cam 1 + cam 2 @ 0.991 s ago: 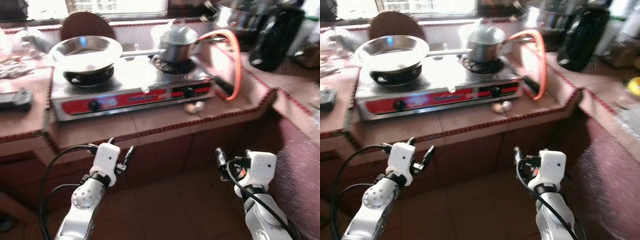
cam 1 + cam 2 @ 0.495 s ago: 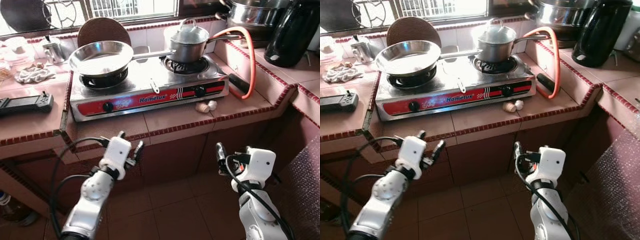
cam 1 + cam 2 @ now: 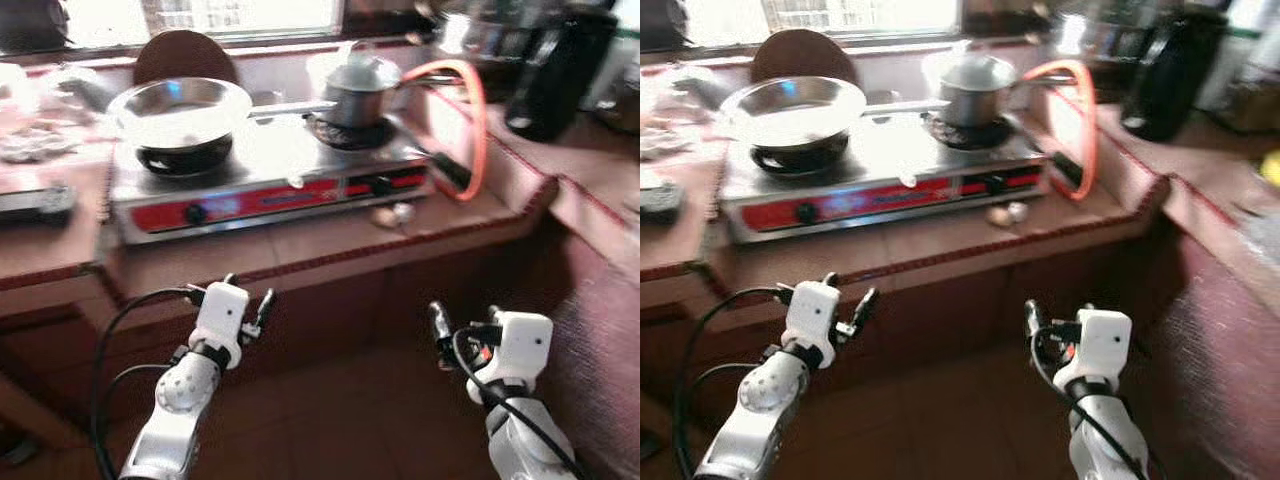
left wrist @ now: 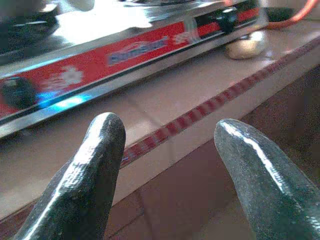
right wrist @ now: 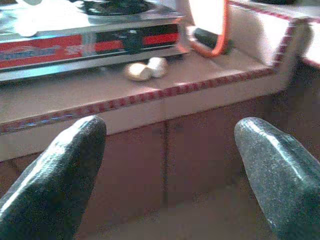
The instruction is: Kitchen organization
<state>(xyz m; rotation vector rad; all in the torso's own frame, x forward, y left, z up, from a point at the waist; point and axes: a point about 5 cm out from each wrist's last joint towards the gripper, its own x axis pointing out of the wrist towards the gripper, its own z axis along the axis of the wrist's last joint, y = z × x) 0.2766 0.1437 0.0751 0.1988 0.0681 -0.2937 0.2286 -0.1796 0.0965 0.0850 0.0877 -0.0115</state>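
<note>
Your view has swung since half a second ago and is now blurred: the stove (image 3: pixel 270 170) sits a little further left in the picture and the far-left things have smeared out, which is the camera turning, not the things shifting. Your two arms hang much as before, low in front of the bench (image 3: pixel 300 255).

Your left end effector (image 3: pixel 247 305) is released, its two black fingers (image 4: pixel 82 180) spread with nothing between them, below the near edge of the bench and pointing at the stove's red front panel. Your right end effector (image 3: pixel 463 330) is likewise released, fingers (image 5: pixel 55 175) wide apart and empty, held over the tiled floor (image 3: pixel 330 420) in front of the bench and aimed toward the two garlic bulbs (image 5: pixel 145 68).

On the stove, the steel frying pan (image 3: pixel 180 108) rests on the left burner with its handle running right toward the lidded saucepan (image 3: pixel 358 88) on the right burner. The garlic bulbs lie touching each other on the bench just in front of the stove's front panel, toward its right end. An orange hose (image 3: pixel 470 110) loops up behind them on the right. A black kettle (image 3: pixel 555 70) stands on the raised far-right part of the bench. A dark handset-like item (image 3: pixel 35 203) lies on the bench left of the stove; blur hides what it is.
</note>
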